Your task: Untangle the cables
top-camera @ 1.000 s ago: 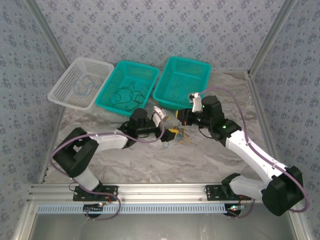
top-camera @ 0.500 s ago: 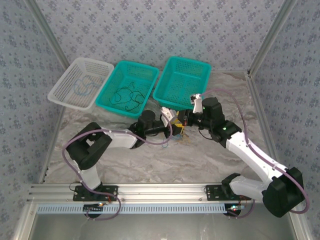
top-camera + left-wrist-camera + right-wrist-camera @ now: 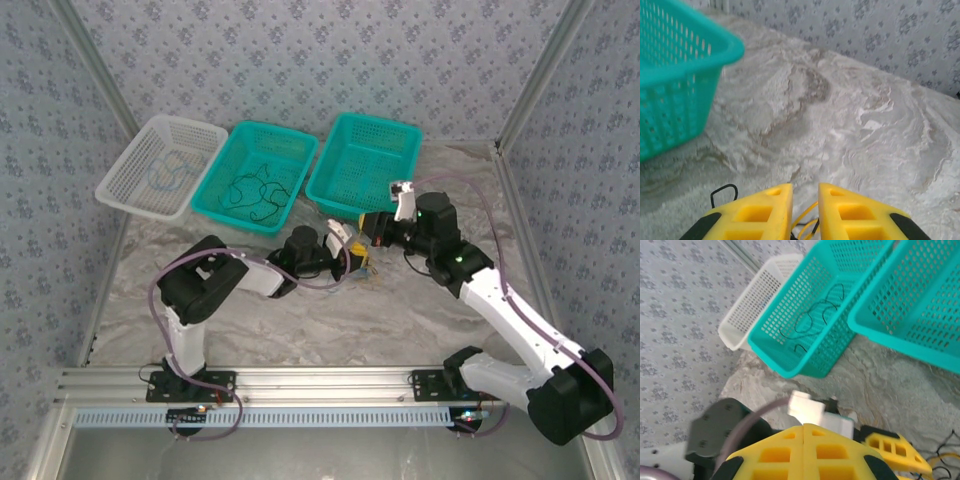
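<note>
Loose cables [image 3: 366, 271] lay on the table cover [image 3: 420, 310] between the arms. Left gripper [image 3: 805, 210] sat low over them, jaws a slit apart with a yellow strand [image 3: 808, 216] in the gap; grip unclear, probably anchoring the tangle. Right gripper [image 3: 803, 454] was pressed flush, nothing visible in it, likely placed to pull.

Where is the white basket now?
In the top external view, the white basket sits at the far left, beside the teal basket holding black cables.
</note>
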Action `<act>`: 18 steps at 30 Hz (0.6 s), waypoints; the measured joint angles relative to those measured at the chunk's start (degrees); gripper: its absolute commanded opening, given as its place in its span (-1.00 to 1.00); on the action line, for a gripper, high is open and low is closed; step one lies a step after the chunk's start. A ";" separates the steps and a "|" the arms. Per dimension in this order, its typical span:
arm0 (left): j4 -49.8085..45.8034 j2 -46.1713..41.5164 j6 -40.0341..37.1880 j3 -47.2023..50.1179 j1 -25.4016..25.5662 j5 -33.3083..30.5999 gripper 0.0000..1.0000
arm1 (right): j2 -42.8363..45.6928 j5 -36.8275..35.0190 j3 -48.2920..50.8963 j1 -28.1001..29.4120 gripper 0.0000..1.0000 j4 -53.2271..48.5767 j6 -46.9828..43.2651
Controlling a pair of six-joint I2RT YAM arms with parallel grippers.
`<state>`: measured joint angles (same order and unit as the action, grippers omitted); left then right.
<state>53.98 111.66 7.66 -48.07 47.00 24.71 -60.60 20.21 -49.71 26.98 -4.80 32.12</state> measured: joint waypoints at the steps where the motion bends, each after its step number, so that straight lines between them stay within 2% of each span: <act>1: -0.13 0.46 0.42 0.00 0.02 -0.09 -0.57 | 0.09 0.24 -0.26 -0.46 -1.00 0.39 -0.17; 10: 0.28 3.23 3.21 0.02 0.04 -0.74 -0.49 | 0.13 0.87 -2.47 -4.17 -1.00 3.45 -0.37; 18: 0.92 6.56 5.16 0.02 0.04 -1.40 -0.47 | 0.31 0.83 -8.52 -4.72 -1.00 5.95 -0.44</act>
<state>54.89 118.21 12.82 -48.05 47.05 23.31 -60.29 21.04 -58.24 22.26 1.15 31.68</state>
